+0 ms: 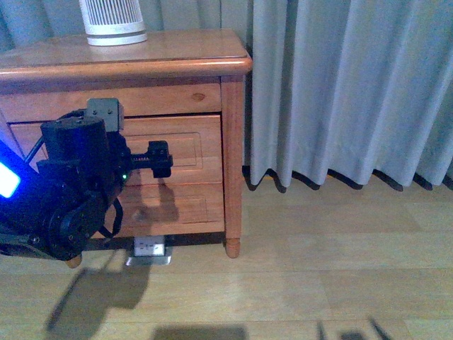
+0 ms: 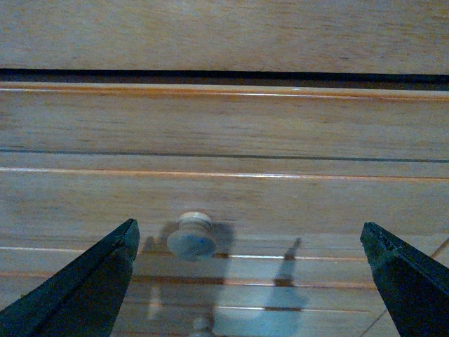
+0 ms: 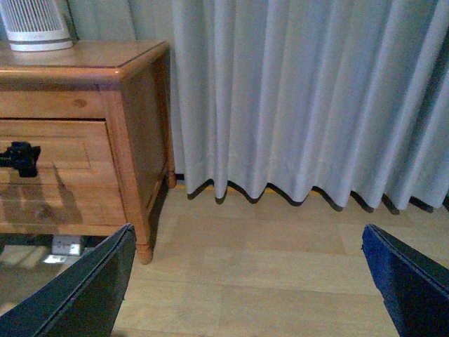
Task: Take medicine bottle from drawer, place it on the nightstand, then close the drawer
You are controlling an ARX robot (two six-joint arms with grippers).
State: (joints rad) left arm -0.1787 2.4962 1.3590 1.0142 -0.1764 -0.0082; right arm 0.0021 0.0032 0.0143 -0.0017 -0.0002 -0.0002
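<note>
Left tool (image 2: 247,226) spread wide, held just before the drawer (image 2: 295,200) front; knob (image 2: 193,236) seen between its tips, untouched. Right tool (image 3: 247,228) wide too, over floor (image 3: 280,281)

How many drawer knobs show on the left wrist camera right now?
2. One knob sits on the drawer ahead of the open left claw; a second knob, lower on the nightstand, is cut off at the picture's edge. Front view shows neither.

Place: a home bedroom.
Furniture: honey-brown wooden nightstand (image 1: 233,142) with knobbed drawers and short turned feet.
Backdrop: floor-length pale grey pleated curtains (image 1: 340,85).
Underfoot: light wooden plank floor (image 1: 318,269).
On the surface: white ribbed tapered device (image 1: 112,25).
</note>
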